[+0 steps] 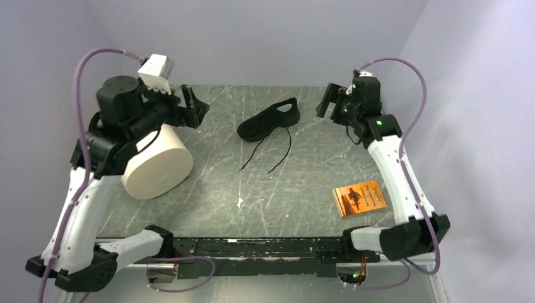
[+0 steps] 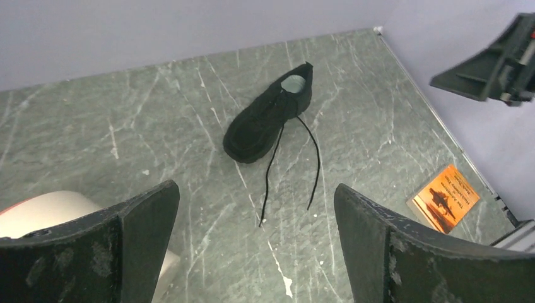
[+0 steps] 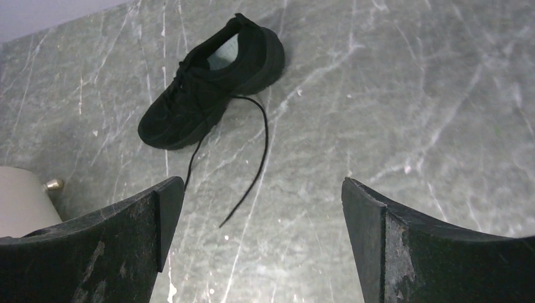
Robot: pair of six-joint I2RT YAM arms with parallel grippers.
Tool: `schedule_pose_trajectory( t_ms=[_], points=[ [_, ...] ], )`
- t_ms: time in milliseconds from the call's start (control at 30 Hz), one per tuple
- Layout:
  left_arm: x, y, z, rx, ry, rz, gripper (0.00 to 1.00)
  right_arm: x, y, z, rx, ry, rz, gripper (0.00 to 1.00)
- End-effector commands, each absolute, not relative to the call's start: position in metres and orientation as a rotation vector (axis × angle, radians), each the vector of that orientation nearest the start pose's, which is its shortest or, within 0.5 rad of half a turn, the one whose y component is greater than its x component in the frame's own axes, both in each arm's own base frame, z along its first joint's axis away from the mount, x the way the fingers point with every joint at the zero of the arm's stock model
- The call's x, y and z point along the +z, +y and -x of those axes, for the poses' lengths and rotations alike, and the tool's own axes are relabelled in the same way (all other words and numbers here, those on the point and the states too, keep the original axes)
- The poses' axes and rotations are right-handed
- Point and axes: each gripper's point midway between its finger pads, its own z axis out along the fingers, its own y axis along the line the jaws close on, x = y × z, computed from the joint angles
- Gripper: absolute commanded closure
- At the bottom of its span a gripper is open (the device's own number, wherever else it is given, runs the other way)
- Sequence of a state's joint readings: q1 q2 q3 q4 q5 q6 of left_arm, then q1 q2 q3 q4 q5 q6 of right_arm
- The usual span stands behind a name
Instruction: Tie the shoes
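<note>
A black low-top shoe (image 1: 270, 120) (image 2: 268, 117) (image 3: 208, 82) with a pale insole lies at the back middle of the table, toe toward the near left. Its two thin black laces (image 1: 268, 151) (image 2: 290, 167) (image 3: 249, 170) trail loose and untied toward the near edge. My left gripper (image 1: 194, 107) (image 2: 255, 208) hangs open to the left of the shoe, above the table, with nothing between its fingers. On the other side, my right gripper (image 1: 329, 101) (image 3: 262, 202) is also open and empty, raised well clear of the shoe.
A large white roll (image 1: 156, 163) (image 2: 44, 211) lies on its side under the left arm. An orange booklet (image 1: 360, 197) (image 2: 443, 197) sits near the right arm's base. The table (image 1: 221, 202) is grey marbled; purple walls enclose it on three sides.
</note>
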State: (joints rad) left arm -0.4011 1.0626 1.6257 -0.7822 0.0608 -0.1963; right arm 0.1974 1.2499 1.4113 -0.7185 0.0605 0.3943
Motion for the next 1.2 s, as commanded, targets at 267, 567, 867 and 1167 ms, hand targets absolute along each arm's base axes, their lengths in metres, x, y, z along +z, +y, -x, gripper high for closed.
schedule_pose_trajectory(
  t_ms=[267, 567, 867, 1167],
  points=[
    [0.395, -0.172, -0.302, -0.597, 1.910, -0.261, 0.03, 0.225, 0.141, -0.488, 0.472, 2.106, 0.098, 0.03],
    [0.403, -0.186, -0.338, -0.586, 1.918, -0.254, 0.03, 0.150, 0.170, -0.588, 0.466, 2.144, 0.233, 0.04],
    [0.402, -0.196, -0.352, -0.623, 1.939, -0.213, 0.03, 0.103, 0.189, -0.581, 0.543, 2.228, 0.206, 0.21],
    [0.384, -0.208, -0.354, -0.693, 2.000, -0.197, 0.03, 0.101, 0.177, -0.523, 0.480, 2.409, -0.041, 0.48]
  ],
)
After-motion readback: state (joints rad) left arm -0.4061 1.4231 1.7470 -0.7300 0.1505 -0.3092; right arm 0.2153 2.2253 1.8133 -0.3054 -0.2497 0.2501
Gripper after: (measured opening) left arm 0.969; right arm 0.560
